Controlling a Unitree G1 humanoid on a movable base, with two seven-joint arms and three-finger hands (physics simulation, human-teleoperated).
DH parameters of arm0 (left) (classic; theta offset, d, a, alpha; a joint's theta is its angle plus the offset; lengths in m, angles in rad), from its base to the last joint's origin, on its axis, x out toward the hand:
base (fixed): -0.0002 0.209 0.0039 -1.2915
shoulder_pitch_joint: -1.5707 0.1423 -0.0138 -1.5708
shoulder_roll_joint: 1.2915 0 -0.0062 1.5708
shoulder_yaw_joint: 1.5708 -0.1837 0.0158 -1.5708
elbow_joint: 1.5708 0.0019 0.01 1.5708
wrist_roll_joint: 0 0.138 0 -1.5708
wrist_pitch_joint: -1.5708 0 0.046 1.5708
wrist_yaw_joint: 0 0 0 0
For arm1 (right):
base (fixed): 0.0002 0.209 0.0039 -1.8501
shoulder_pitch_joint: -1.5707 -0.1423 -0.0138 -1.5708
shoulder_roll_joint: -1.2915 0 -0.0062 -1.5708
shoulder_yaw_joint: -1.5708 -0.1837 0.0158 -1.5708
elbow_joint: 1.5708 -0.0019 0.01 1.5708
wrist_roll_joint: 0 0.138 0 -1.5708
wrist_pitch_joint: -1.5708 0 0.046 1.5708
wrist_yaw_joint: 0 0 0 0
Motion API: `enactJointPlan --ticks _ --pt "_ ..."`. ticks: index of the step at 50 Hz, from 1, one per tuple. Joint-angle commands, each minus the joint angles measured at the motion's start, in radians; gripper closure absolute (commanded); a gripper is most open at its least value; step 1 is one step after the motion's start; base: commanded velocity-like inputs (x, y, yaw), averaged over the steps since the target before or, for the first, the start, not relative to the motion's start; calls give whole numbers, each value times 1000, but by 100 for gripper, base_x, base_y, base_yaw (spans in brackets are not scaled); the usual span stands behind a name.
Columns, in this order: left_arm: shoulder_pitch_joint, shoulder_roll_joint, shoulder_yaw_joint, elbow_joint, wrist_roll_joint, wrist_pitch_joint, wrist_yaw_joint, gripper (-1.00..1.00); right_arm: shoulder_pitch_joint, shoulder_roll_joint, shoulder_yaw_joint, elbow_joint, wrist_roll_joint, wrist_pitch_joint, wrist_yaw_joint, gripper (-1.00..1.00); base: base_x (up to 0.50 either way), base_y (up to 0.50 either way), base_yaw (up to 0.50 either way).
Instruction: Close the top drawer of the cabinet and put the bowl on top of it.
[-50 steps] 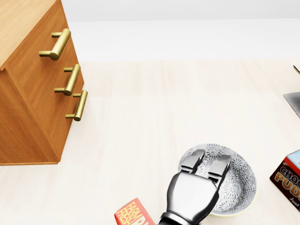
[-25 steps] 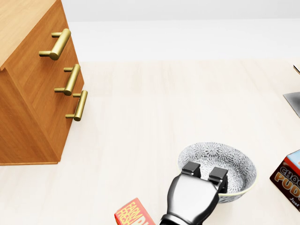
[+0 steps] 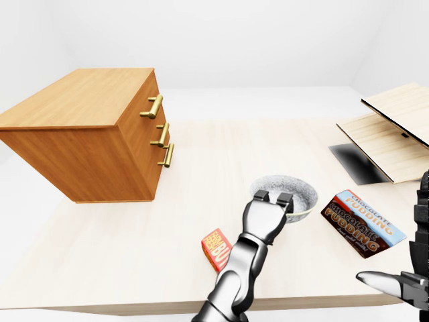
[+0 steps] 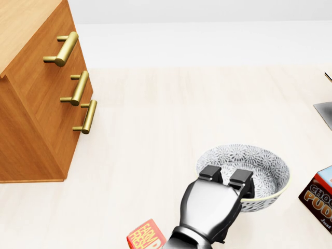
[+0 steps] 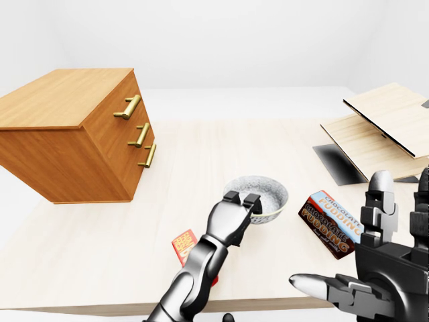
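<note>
With the top drawer [image 4: 49,65] of the cabinet [image 3: 100,134] apparently shut flush, the left hand [image 4: 212,207] was clamped on the rim of the bowl [image 4: 259,166] — tilted, low at the desk [image 3: 201,174], well apart from the cabinet — while the right hand [image 5: 382,268] hung spread open; the placing on top remained.

bright, even white light fills the room, and every edge looks crisp right to the corners. the tilted boards [image 3: 385,131] throw one dark shadow on the table [image 3: 134,241]; the left hand [image 4: 212,207] carries a soft metallic sheen.
</note>
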Motion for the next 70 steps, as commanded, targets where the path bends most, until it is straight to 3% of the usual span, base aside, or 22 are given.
enactJointPlan --ticks 1,20,32,51,59,70 --pt "-1 15 -5 -150 56 0 -68 100 5 3 20 3 -19 0 2 -100 0 0 0" --pt "-17 30 23 -295 77 0 -179 100 10 8 41 7 -38 0 6 -100 0 0 0" --pt "-65 29 86 -399 101 0 -274 100 11 5 58 15 -52 0 2 -100 0 0 0" --pt "-255 26 266 -677 201 0 -575 100 12 -1 65 15 -57 0 -3 -100 0 0 0" --pt "-355 62 354 -697 203 0 -644 100 14 7 68 21 -64 0 6 -100 0 0 0" --pt "-468 138 439 -669 145 0 -682 100 16 5 80 32 -74 -8 5 -100 0 0 0"
